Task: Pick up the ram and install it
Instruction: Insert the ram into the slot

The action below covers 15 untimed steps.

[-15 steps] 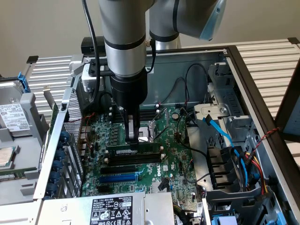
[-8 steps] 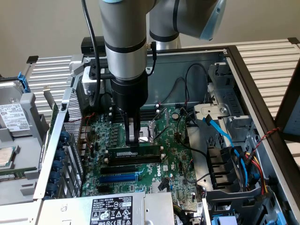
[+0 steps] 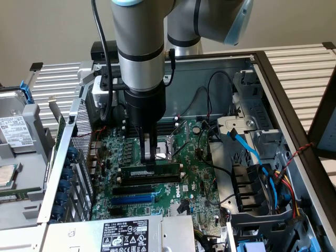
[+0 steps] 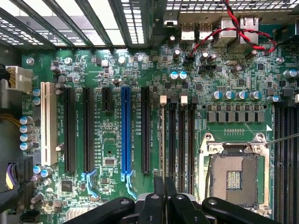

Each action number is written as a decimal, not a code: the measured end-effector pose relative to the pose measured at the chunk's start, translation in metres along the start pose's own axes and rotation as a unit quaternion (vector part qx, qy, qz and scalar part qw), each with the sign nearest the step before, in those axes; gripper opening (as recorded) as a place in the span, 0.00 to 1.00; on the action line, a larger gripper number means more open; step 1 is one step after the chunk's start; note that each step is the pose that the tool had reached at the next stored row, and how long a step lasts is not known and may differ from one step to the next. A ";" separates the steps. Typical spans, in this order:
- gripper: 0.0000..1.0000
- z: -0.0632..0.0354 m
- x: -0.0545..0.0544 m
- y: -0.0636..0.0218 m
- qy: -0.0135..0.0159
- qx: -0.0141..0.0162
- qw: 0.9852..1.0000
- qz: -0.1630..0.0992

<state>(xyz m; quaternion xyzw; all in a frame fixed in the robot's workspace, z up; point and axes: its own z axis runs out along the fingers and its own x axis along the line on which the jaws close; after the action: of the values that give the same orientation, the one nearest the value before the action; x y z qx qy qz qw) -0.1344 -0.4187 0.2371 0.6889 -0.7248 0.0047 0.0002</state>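
Step in hand: seating. The ram [image 3: 157, 171] stands on its long edge over the motherboard [image 3: 194, 173], in line with the memory slots beside the CPU socket [image 3: 168, 147]. The hand [image 3: 149, 160] comes down from above, narrow, pinched on the stick's top edge near its middle.

In the wrist view, the hand [image 4: 164, 183] has its dark fingers [image 4: 159, 191] close together. The ram [image 4: 162, 140] reads as a thin pale strip along the slot nearest the blue slot [image 4: 125, 130]. The black empty slots [image 4: 182, 140] run parallel just beside it.

I cannot tell whether the stick is fully home or only resting in the slot mouth (the end latches are too small to read).

Judgement: finishing calls for a straight, even push along the stick's length with no tilt, or an end may ride up.

Materials: the ram is a rigid, flat green board with matte black chips and a white label. The slots are hard black plastic. The motherboard is glossy green and crowded with capacitors. The case [image 3: 294, 157] is grey sheet metal, with loose red and blue cables nearby.
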 end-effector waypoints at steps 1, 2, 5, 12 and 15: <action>0.12 0.0000 0.000 0.0000 0.000 0.000 1.000 0.000; 0.12 0.0000 0.000 0.0000 0.000 0.000 1.000 0.000; 0.12 0.0003 0.000 0.0000 0.000 -0.001 1.000 0.000; 0.12 0.0015 0.000 0.0013 0.000 -0.002 1.000 0.003; 0.12 0.0017 -0.001 0.0015 0.000 -0.002 1.000 0.003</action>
<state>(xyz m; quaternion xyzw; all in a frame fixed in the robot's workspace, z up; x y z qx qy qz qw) -0.1358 -0.4178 0.2354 0.6868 -0.7268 0.0035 0.0011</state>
